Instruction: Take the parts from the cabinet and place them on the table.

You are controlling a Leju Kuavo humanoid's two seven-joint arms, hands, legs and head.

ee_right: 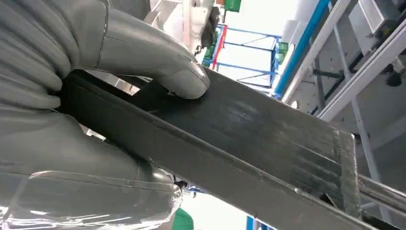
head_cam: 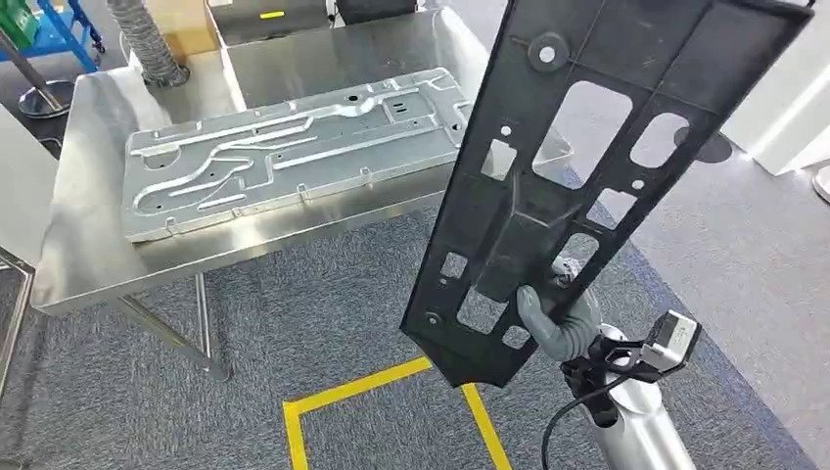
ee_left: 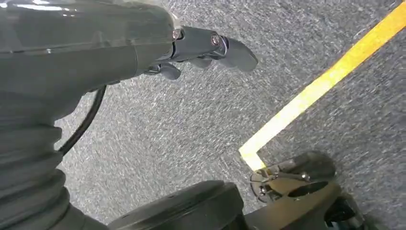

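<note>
A long black plastic panel (head_cam: 587,166) with several cut-outs stands tilted upright in the air, right of the steel table (head_cam: 88,264). My right hand (head_cam: 558,318) grips it near its lower end; in the right wrist view the grey thumb (ee_right: 158,62) presses on the panel's dark edge (ee_right: 249,139). A silver stamped metal plate (head_cam: 294,152) lies flat on the table. My left hand (ee_left: 201,52) hangs over the grey carpet, its fingers open and nearly straight, nothing in it.
Yellow floor tape (head_cam: 382,392) marks a corner on the carpet in front of the table. A grey ribbed hose (head_cam: 147,39) hangs at the table's far left. A blue frame (head_cam: 59,29) stands at the back left. White panels (head_cam: 783,108) stand at the right.
</note>
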